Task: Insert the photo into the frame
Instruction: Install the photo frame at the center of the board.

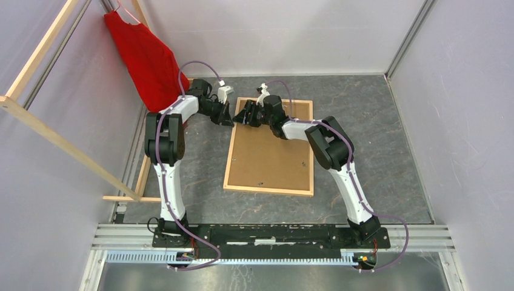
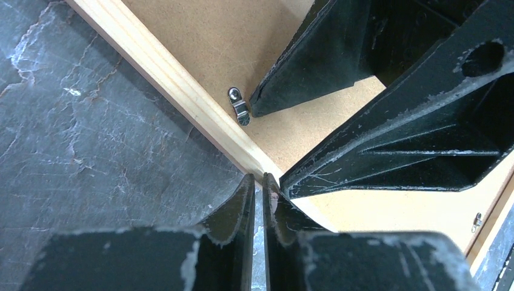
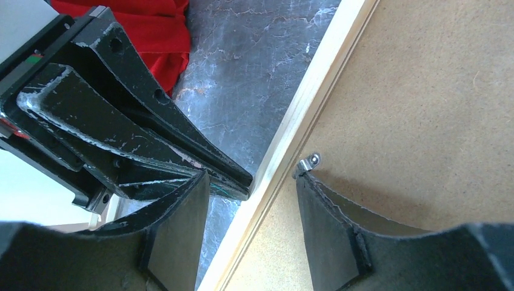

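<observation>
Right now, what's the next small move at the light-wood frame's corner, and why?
Probably swivel the small metal clip with the open right gripper: its fingertip touches it on the brown backing board; the shut left gripper rests at the light-wood frame.

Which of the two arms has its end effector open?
The right end effector, straddling the wooden edge of the frame with fingers spread wide; the left end effector has its fingers pressed nearly together.

Under the right gripper (image 1: 244, 115), a stretch of the frame (image 1: 230, 159) is covered in the top view. At that gripper's fingertip a small metal tab (image 3: 310, 161) is partly hidden.
</observation>
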